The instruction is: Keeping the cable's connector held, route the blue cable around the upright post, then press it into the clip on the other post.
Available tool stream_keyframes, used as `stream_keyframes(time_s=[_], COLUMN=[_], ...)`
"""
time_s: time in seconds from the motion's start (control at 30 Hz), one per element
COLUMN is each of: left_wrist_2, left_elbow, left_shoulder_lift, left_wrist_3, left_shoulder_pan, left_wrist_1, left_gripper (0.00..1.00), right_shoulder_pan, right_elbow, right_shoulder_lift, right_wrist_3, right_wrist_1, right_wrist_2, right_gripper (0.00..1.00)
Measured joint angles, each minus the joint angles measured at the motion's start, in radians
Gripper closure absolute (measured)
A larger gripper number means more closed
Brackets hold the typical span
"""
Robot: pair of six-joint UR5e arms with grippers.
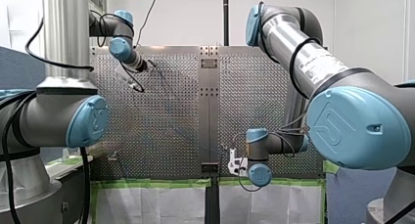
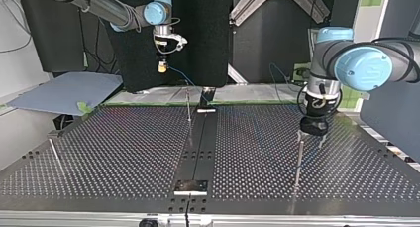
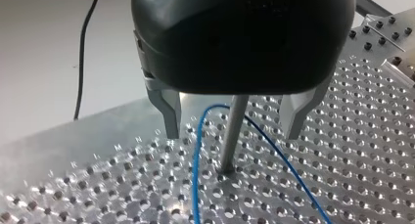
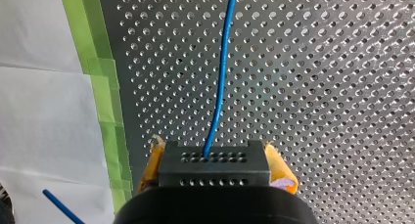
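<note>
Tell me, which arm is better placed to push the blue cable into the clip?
Probably my left: the left gripper is open, straddling the post the blue cable loops around. My right gripper is shut on the connector and must hold it.

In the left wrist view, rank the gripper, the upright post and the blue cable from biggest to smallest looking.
1. Left gripper, largest, being nearest the camera.
2. Upright post.
3. Blue cable, thinnest, though longer.
</note>
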Motion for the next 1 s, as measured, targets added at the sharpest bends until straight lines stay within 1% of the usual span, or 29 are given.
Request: stream_keyframes(time_s=[0.17, 0.3, 0.43, 0.6, 0.77, 0.87, 1.0], left_wrist_2=[-0.015, -0.028, -0.046, -0.048, -0.043, -0.044, -0.066], left_elbow=[-0.026, -0.030, -0.030, -0.030, -0.030, -0.019, 0.009], left_shoulder_lift=[0.039, 0.068, 0.102, 0.146, 0.191, 0.200, 0.183], left_wrist_3=[0.019, 0.043, 0.076, 0.120, 0.165, 0.191, 0.224], left_shoulder_pan=[-0.006, -0.007, -0.007, -0.003, -0.003, -0.003, -0.006], left_wrist_1=[-0.012, -0.038, -0.072, -0.090, -0.111, -0.134, -0.166], left_gripper=[0.00, 0.00, 0.00, 0.00, 0.00, 0.00, 0.00], right_shoulder_pan=[0.000, 0.000, 0.000, 0.000, 0.000, 0.000, 0.000], right_elbow=[0.000, 0.000, 0.000, 0.000, 0.000, 0.000, -0.002], right_shoulder_lift=[0.000, 0.000, 0.000, 0.000, 0.000, 0.000, 0.000], right_wrist_3=[0.001, 0.001, 0.002, 0.005, 0.011, 0.012, 0.012], right_wrist_1=[-0.001, -0.001, -0.002, -0.005, -0.007, -0.007, -0.005], right_wrist_2=[0.000, 0.000, 0.000, -0.001, -0.009, -0.011, -0.012], right_gripper=[1.00, 1.00, 1.00, 1.00, 1.00, 1.00, 1.00])
